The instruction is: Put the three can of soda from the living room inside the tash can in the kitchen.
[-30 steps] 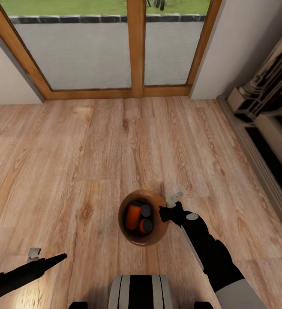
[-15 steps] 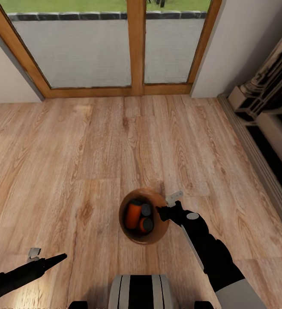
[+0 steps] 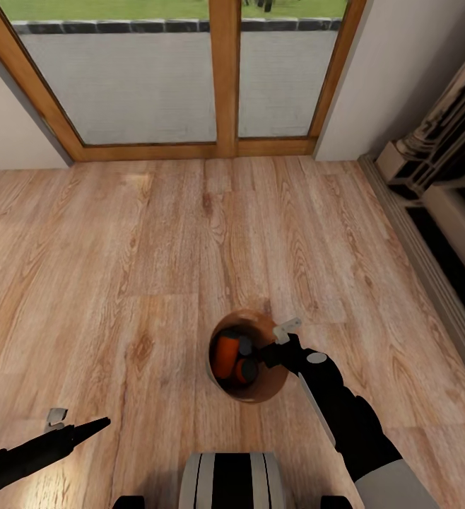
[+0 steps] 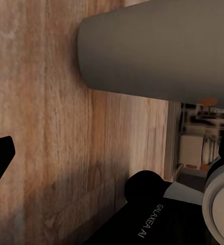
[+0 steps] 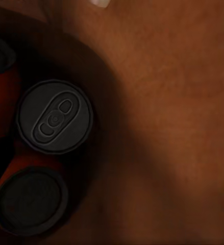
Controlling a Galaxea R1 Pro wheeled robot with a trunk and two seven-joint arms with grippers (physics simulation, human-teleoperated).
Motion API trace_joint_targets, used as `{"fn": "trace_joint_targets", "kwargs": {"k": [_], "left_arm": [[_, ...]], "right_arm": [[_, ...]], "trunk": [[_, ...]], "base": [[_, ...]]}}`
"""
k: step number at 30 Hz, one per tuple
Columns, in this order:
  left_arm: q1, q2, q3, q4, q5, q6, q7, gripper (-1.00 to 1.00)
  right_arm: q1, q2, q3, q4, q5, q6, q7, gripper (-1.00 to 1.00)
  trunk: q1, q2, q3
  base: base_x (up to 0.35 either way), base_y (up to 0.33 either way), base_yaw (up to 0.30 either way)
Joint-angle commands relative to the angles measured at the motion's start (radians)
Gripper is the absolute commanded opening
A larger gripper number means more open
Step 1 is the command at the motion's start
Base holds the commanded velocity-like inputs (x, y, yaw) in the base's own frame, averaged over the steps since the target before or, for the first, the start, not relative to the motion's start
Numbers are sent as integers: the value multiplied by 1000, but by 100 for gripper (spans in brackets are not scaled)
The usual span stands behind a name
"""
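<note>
The right gripper (image 3: 283,341) has its jaws closed on the rim of the trash can (image 3: 261,390), on the side nearest the arm. The bin sits on the light wood floor (image 3: 119,268) in front of the glass doors (image 3: 218,71), so this looks like the living room, not the kitchen.

To do this step well, the jaws should pinch the rim tight and keep the bin level, so nothing tips out on the way to the kitchen. Going slow will help, because the hold is only on 1 edge.

The bin is round, grey outside and brown inside. Just past the jaws, down in the bin, lie the soda cans (image 5: 54,122). They are orange with dark grey tops, and 3 of them show. One has its pull tab facing up.

The left gripper (image 3: 57,418) hangs low, well apart from the bin. I cannot tell if its jaws are open.
</note>
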Motion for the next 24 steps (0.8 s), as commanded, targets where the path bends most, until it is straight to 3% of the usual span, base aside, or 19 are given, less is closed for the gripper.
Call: {"fn": "trace_joint_targets", "kwargs": {"k": [1, 24], "left_arm": [[0, 0, 0, 0, 0, 0, 0, 100], [0, 0, 2, 0, -1, 0, -24, 100]], "right_arm": [[0, 0, 0, 0, 1, 0, 0, 100], [0, 0, 0, 0, 1, 0, 0, 100]], "trunk": [[0, 0, 0], [0, 0, 0]], "base": [[0, 0, 0], [0, 0, 0]]}}
